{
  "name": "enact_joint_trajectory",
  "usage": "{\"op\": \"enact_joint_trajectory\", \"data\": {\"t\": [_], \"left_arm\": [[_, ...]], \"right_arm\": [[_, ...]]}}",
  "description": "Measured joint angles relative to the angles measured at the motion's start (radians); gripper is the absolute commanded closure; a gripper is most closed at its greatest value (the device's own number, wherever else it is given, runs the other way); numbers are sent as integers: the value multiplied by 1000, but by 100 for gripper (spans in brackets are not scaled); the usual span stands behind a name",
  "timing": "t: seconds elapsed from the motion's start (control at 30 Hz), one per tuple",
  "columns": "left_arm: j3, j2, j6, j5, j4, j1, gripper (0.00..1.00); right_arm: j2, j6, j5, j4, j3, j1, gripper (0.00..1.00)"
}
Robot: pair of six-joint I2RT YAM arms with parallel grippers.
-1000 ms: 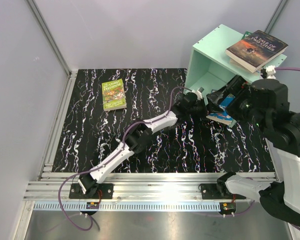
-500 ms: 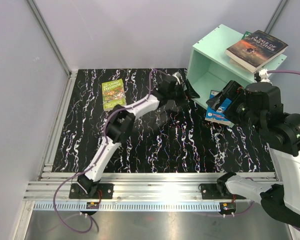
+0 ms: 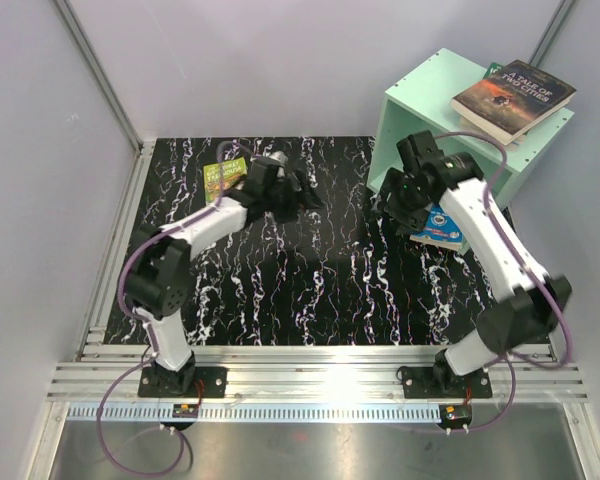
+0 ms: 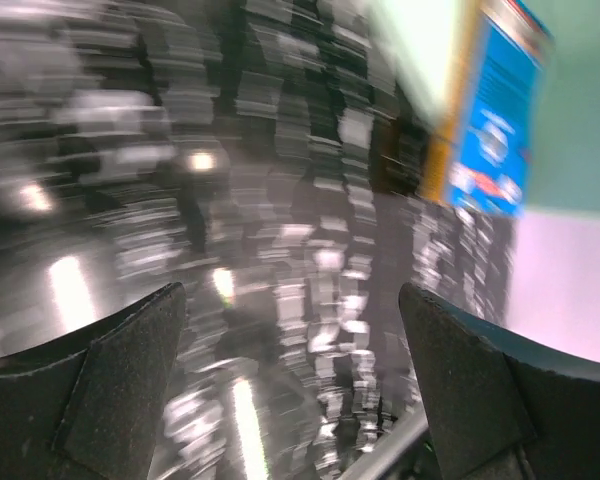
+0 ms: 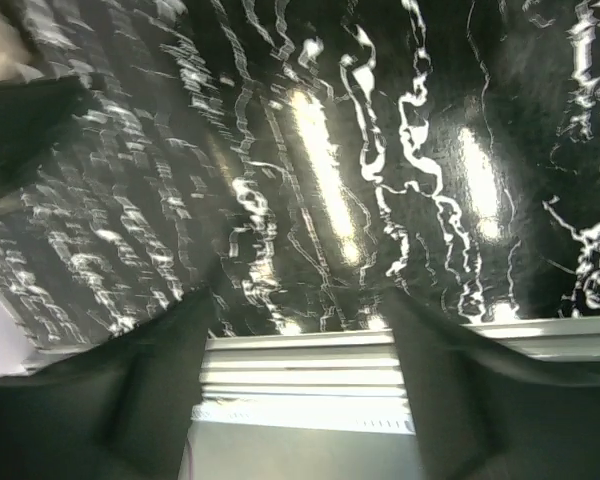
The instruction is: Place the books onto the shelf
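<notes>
1. Your left gripper point(image 3: 302, 192) hangs low over the far middle part of the table point(image 3: 330, 275). Its jaws stand wide apart with nothing between them, and the wrist view shows both fingers point(image 4: 100, 380) spread over bare tabletop.
2. The lime-green book point(image 3: 221, 176) lies flat on the table just beside that gripper, on its left and partly under the left wrist. The fingers point right, toward the shelf point(image 3: 420, 100), so they face away from the book. You would need to swing the wrist round before coming down on it.
3. Its long axis seems to run from the near edge toward the far one, slightly tilted. The arm hides much of the cover, so treat that as likely rather than sure.
4. Your right gripper point(image 3: 398, 195) sits at the mouth of the shelf, jaws also apart and empty. Its blurred wrist view shows mostly tabletop and the near rail point(image 5: 300, 350).
5. The blue book point(image 3: 445, 226) lies on the shelf's floor, sticking out of its open face. It is just right of the right gripper and partly under that forearm.
6. The dark book point(image 3: 513, 95) rests on a small stack on the shelf's roof.
7. The left arm is nearer the lime-green book, the right arm nearer the blue one.
</notes>
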Motion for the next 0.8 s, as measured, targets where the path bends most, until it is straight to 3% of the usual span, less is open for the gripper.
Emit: {"op": "enact_joint_trajectory", "data": {"t": [0.03, 0.1, 0.13, 0.17, 0.53, 0.67, 0.8], "left_arm": [[-45, -44, 8, -11, -13, 36, 11], [-120, -130, 31, -46, -45, 113, 11], [-146, -171, 47, -66, -65, 138, 11], [-166, -211, 61, -81, -87, 152, 11], [-440, -581, 116, -142, -160, 127, 11], [-536, -707, 119, -186, -196, 127, 11], [-631, -856, 114, -235, -222, 127, 11]], "right_arm": [[53, -8, -23, 27, -26, -11, 53], [148, -24, -42, 58, -36, -26, 74], [187, -29, -45, 76, -30, -33, 92], [225, -35, -43, 78, -8, -35, 100], [727, -132, 175, 117, 454, -42, 100], [835, -182, 307, 83, 538, -38, 100], [868, -250, 413, 86, 516, -39, 100]]}}
